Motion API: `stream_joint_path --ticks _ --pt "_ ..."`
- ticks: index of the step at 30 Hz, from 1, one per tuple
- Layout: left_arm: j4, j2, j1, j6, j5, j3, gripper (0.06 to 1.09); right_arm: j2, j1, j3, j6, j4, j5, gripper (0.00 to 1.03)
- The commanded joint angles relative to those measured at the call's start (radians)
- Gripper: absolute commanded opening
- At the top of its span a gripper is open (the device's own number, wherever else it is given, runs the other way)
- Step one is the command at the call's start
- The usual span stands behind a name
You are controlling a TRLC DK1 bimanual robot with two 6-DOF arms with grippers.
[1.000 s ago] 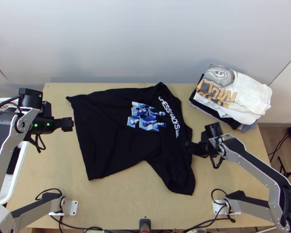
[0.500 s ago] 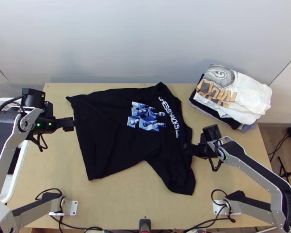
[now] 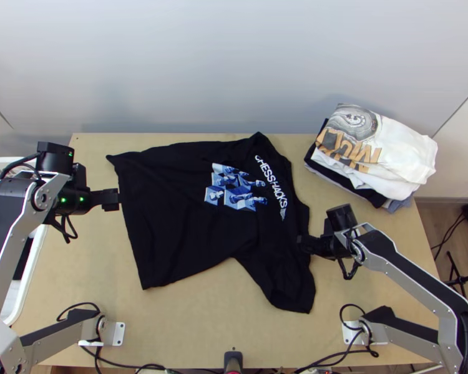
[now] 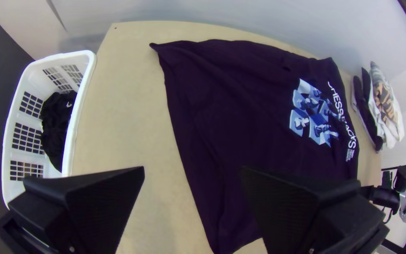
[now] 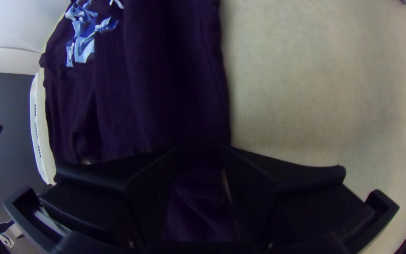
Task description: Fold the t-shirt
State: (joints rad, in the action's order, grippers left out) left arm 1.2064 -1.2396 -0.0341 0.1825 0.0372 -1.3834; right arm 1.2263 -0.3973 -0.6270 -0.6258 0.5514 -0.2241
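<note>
T-shirt [image 3: 184,224] lies spread on table [image 3: 190,324], one sleeve [image 3: 290,290] jutting out. Judged early: no finished fold visible, folding largely left. Left gripper [image 4: 193,168] open by the hem; right gripper [image 5: 202,148] parted, cloth between its fingers, apparently unclamped.

In the top view, the left arm [image 3: 12,243] is extended up the left edge of the frame; two green lights are lit on its black wrist [image 3: 72,201], and the left end effector [image 3: 114,199] is pointed rightward. The right arm [image 3: 415,272] is slanted from the lower right corner, with the right end effector [image 3: 302,244] pointed leftward, right of centre. The left fingers [image 4: 102,197] are spread wide; the right fingers [image 5: 142,188] are parted more narrowly.
</note>
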Motion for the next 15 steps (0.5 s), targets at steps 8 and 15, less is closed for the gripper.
stream_joint_path --ticks 8,15 --pt "-0.007 0.003 0.007 -0.002 -0.002 0.012 1.05 0.019 -0.011 -0.014 -0.003 0.053 0.017 0.43" --pt "-0.005 0.009 0.007 -0.005 0.0 0.007 1.05 0.052 -0.012 -0.016 0.005 0.042 0.058 0.43"
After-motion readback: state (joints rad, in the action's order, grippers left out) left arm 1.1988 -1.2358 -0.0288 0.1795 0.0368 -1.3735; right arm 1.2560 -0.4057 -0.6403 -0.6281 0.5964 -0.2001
